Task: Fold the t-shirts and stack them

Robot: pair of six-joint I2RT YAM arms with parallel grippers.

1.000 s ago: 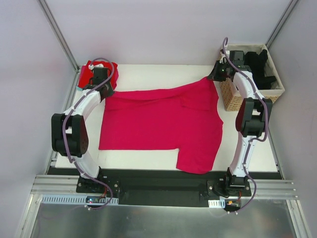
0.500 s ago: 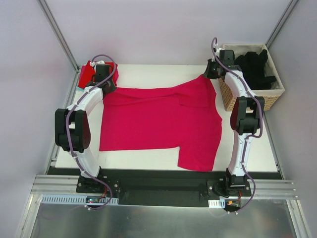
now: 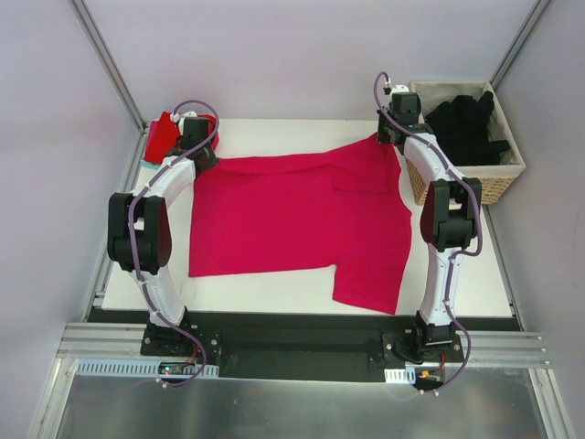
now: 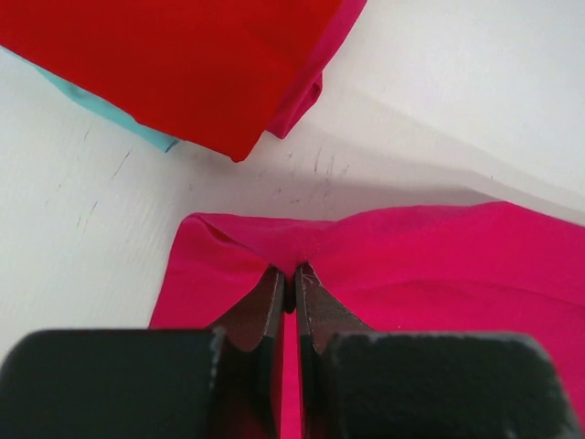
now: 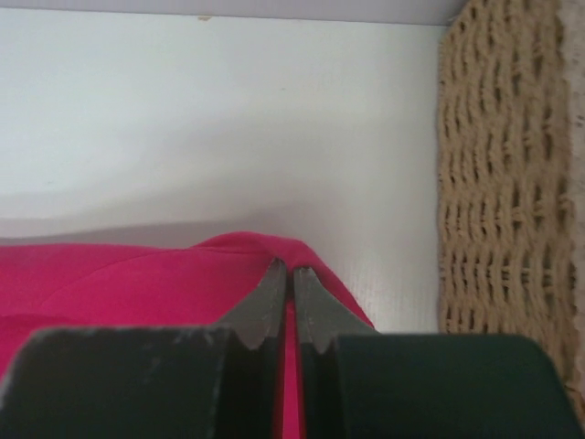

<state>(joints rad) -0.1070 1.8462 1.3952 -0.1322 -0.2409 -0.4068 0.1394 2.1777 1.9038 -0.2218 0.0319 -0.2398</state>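
My left tool (image 4: 285, 274) is clenched on a pinch of the magenta t-shirt (image 3: 292, 219), at the far left corner of the cloth, and the fabric rises in a small ridge to either side of the tips. Beyond this tool and a little to its left, a folded red t-shirt (image 4: 183, 64) lies on the white desk (image 4: 439, 91), apart from the magenta cloth, with a teal strip (image 4: 146, 128) showing under its edge.

My right tool (image 5: 285, 270) is clenched the same way on the shirt's far right corner, the cloth humped up around its tips. Just to the right of this tool stands the wicker basket (image 5: 503, 183), near it but apart from it. Black t-shirts (image 3: 466, 128) are heaped inside.

Between the two tools the magenta shirt lies spread on the desk, its far edge running from one tool to the other. One sleeve hangs down toward the arm bases, nearer the right tool's side.
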